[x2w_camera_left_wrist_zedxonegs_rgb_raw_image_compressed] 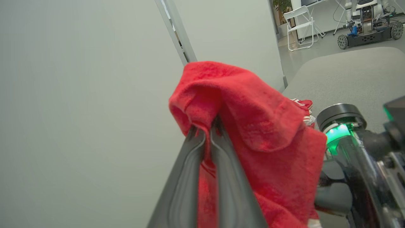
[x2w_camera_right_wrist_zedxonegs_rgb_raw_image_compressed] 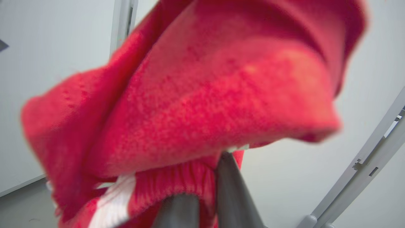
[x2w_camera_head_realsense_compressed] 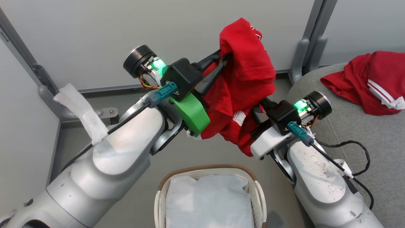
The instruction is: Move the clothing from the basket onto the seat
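Observation:
One red garment (x2w_camera_head_realsense_compressed: 243, 85) hangs in the air between my two raised arms, above the basket. My left gripper (x2w_camera_head_realsense_compressed: 225, 59) is shut on its upper fold; in the left wrist view the fingertips (x2w_camera_left_wrist_zedxonegs_rgb_raw_image_compressed: 202, 133) pinch the red fabric (x2w_camera_left_wrist_zedxonegs_rgb_raw_image_compressed: 253, 126). My right gripper (x2w_camera_head_realsense_compressed: 259, 107) is shut on the lower part, mostly buried in cloth; the right wrist view shows its fingers (x2w_camera_right_wrist_zedxonegs_rgb_raw_image_compressed: 229, 186) on the elastic waistband (x2w_camera_right_wrist_zedxonegs_rgb_raw_image_compressed: 177, 177). A second red garment (x2w_camera_head_realsense_compressed: 364, 82) with white stripes lies on the grey seat (x2w_camera_head_realsense_compressed: 341, 126). The white basket (x2w_camera_head_realsense_compressed: 163, 190) below holds its white liner (x2w_camera_head_realsense_compressed: 208, 202).
Pale wall panels with grey metal posts (x2w_camera_head_realsense_compressed: 311, 38) stand close behind. A black cable (x2w_camera_head_realsense_compressed: 360, 148) trails over the seat's front edge. Grey floor lies around the basket. Far off in the left wrist view stand a white folding chair (x2w_camera_left_wrist_zedxonegs_rgb_raw_image_compressed: 300, 25) and another wheeled robot (x2w_camera_left_wrist_zedxonegs_rgb_raw_image_compressed: 367, 22).

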Controlling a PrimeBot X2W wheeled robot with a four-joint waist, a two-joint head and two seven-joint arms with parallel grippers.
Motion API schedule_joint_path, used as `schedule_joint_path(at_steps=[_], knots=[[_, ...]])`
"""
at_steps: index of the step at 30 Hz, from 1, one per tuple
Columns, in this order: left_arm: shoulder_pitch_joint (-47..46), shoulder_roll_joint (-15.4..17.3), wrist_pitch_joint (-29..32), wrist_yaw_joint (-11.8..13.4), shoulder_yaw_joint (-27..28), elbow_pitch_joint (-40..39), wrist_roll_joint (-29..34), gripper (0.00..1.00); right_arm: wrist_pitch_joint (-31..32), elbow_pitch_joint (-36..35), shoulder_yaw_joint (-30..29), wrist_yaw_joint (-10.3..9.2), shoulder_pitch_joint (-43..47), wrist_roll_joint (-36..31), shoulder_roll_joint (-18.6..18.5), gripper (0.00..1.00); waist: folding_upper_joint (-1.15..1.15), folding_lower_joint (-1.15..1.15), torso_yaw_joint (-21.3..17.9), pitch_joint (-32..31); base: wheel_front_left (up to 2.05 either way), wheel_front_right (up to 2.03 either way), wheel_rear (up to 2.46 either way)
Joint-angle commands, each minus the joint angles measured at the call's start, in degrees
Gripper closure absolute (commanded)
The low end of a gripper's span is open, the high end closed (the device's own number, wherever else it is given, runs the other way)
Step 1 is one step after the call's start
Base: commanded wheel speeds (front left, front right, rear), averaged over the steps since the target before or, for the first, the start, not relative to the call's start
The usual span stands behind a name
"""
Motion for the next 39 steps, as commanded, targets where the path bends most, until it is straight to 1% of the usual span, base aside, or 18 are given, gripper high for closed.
schedule_joint_path(at_steps=[1, 7, 8, 9, 10, 11, 16, 19, 22, 24, 33, 39], knots=[[1.52, 0.70, -0.43, 0.52, 0.43, 0.67, -1.00, 1.00, -0.11, -0.48, -0.18, -0.08, 0.20, 0.37, -0.20, 1.00, 0.00, 0.00, -0.14, 0.22, 0.00, 0.00, 0.00], [5.89, 2.24, -2.98, 1.68, 1.95, 4.57, -3.39, 1.00, -0.11, -1.92, -0.75, -0.08, 1.45, 1.05, -0.20, 1.00, 0.00, 0.00, -0.94, 1.18, 0.00, 0.00, 0.00], [6.33, 2.32, -3.41, 1.88, 2.16, 4.95, -3.60, 0.95, -0.11, -2.03, -0.88, -0.08, 1.53, 1.08, -0.20, 1.00, 0.00, 0.00, -1.01, 1.28, 0.00, 0.00, 0.00], [7.37, 2.44, -4.31, 2.14, 2.75, 5.86, -4.20, 0.70, -0.11, -2.27, -1.13, -0.08, 1.82, 1.22, -0.20, 1.00, 0.00, 0.00, -1.19, 1.55, 0.00, 0.00, 0.00], [8.09, 2.45, -4.83, 2.33, 3.04, 6.35, -4.44, 0.58, -0.11, -2.38, -1.27, -0.08, 2.06, 1.31, -0.20, 1.00, 0.00, 0.00, -1.30, 1.71, 0.00, 0.00, 0.00], [8.90, 2.42, -5.46, 2.45, 3.23, 6.99, -4.63, 0.00, -0.11, -2.51, -1.56, -0.08, 2.30, 1.40, -0.20, 1.00, 0.00, 0.00, -1.40, 1.91, 0.00, 0.00, 0.00], [13.21, 1.43, -7.30, 2.39, 5.10, 8.82, -6.29, 0.00, -0.11, -3.32, -2.87, -0.08, 2.96, 1.40, -0.20, 1.00, 0.00, 0.00, -1.87, 2.67, 0.00, 0.00, 0.00], [16.09, 0.83, -7.66, 2.46, 6.56, 9.26, -6.01, 0.00, -0.11, -3.71, -3.88, -0.08, 3.67, 0.96, -0.20, 1.00, 0.00, 0.00, -2.12, 3.11, 0.00, 0.00, 0.00], [19.09, -0.05, -7.65, 2.77, 10.03, 7.62, -5.31, 0.00, -0.11, -4.12, -5.06, -0.08, 4.03, 0.51, -0.20, 1.00, 0.00, 0.00, -2.35, 3.45, 0.00, 0.00, 0.00], [22.29, -0.76, -7.62, 2.79, 12.22, 6.52, -3.66, 0.00, -0.11, -4.23, -6.06, -0.08, 4.86, 0.37, -0.19, 1.00, 0.00, 0.00, -2.49, 3.54, 0.00, 0.00, 0.00], [31.14, -4.14, -7.65, 0.63, 18.68, 5.39, 1.62, 0.00, -0.11, -4.27, -9.53, -0.08, 7.60, -0.29, -0.19, 1.00, 0.00, 0.00, -3.22, 3.63, 0.00, 0.00, 0.00], [34.18, -6.49, -7.65, -0.62, 21.40, 4.99, 4.15, 0.00, -0.11, -4.73, -11.97, -0.08, 8.86, -0.60, -0.19, 1.00, 0.00, 0.00, -5.29, 4.44, 0.00, 0.00, 0.00]])
